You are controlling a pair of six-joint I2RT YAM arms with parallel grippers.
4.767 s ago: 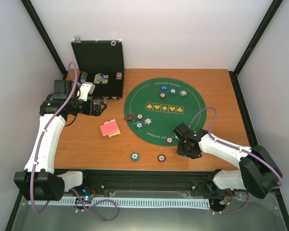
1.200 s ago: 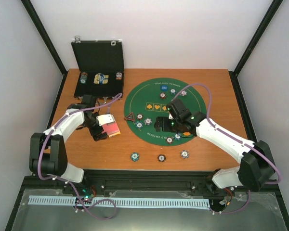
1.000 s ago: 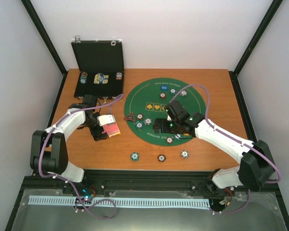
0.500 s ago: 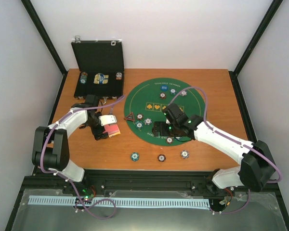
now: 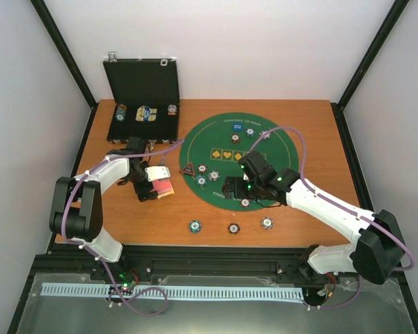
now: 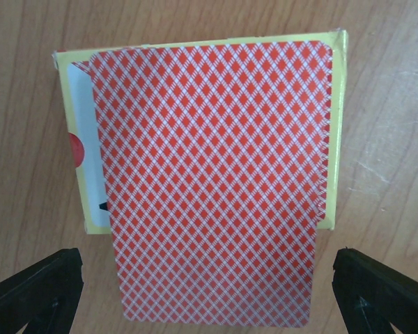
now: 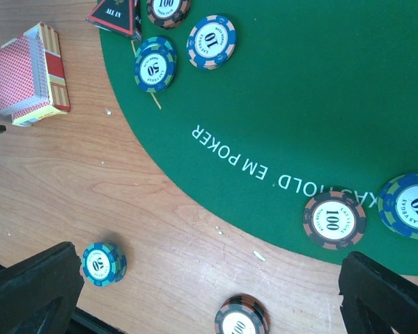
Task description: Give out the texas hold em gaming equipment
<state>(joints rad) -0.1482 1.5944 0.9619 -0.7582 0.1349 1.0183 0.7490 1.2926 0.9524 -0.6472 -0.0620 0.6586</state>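
We find the stack of red-backed playing cards [image 6: 212, 181] lying flat on a yellow cardboard card box [image 6: 339, 139]. It sits on the bare wood of the left half of the brown wooden worktop [image 5: 125, 223], just left of the round green felt mat [image 5: 282, 149]. The top card sits slightly skewed, and its end toward the gripper overhangs the box. Our left gripper [image 5: 146, 191] hangs over that end with its fingers [image 6: 35, 292] spread wide, one on each side of the cards. They are clear of both edges and hold nothing.

Just right of the cards, at the mat's left rim, lies the black red-edged triangle marker [image 7: 115, 15]. Beside it are a brown striped poker chip [image 7: 167, 8], a blue striped poker chip [image 7: 211, 42] and a teal striped poker chip [image 7: 155, 64]. At the mat's near rim we see a second brown chip [image 7: 334, 221] beside a second blue chip [image 7: 411, 207]. Our right gripper [image 7: 209, 292] hovers above the mat's near-left rim, its fingers wide apart with nothing between them.

A row of three chips [image 5: 233, 227] lies on the wood along the worktop's near edge. A small blue disc [image 5: 237, 127] lies at the mat's far rim. The open black hinged case [image 5: 143, 87] stands at the far-left corner.
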